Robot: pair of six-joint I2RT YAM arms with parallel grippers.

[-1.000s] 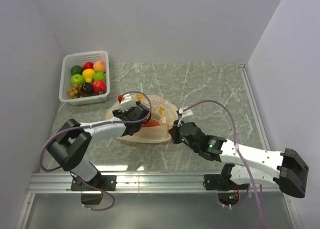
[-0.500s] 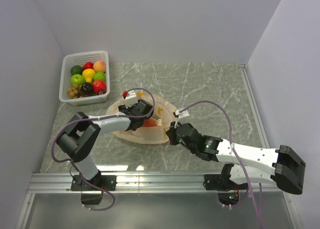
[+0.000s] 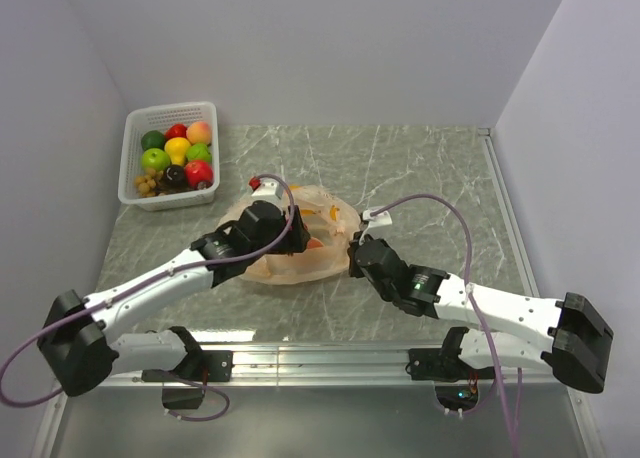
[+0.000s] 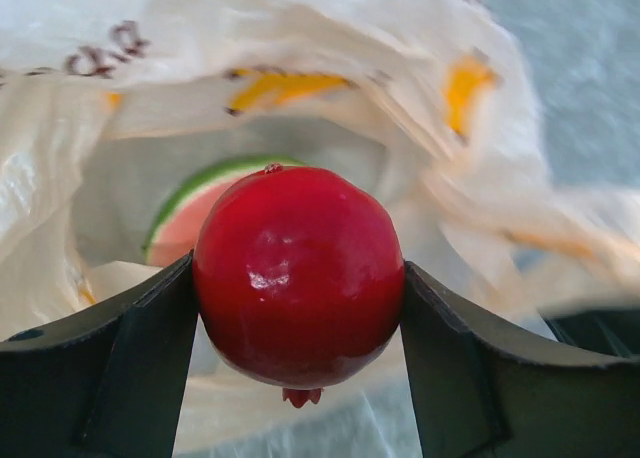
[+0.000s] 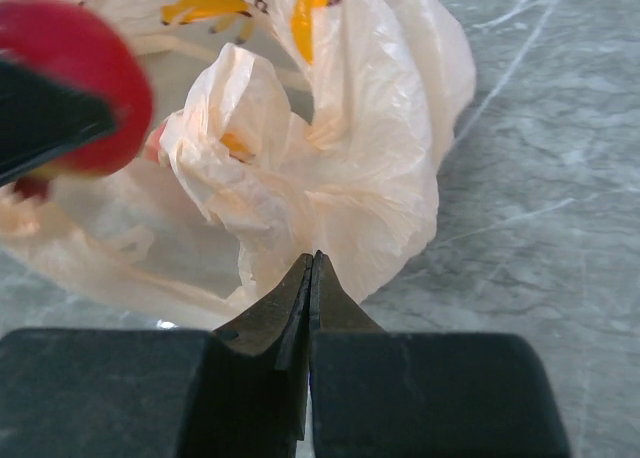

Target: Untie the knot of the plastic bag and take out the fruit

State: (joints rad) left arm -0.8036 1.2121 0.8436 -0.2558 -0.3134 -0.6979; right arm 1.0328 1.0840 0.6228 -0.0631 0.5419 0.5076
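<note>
L fingers (image 4: 130, 368) clamp pomegranate (image 4: 298, 273); bag (image 4: 330, 68) mouth, wedge (image 4: 190, 203) beyond tips. R fingers (image 5: 270, 318) closed at bag edge.

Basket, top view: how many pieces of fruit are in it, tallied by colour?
In the white basket:
green fruit: 3
red fruit: 2
yellow fruit: 1
peach-coloured fruit: 1
dark purple fruit: 1
tan ball cluster: 1
Total: 9
</note>
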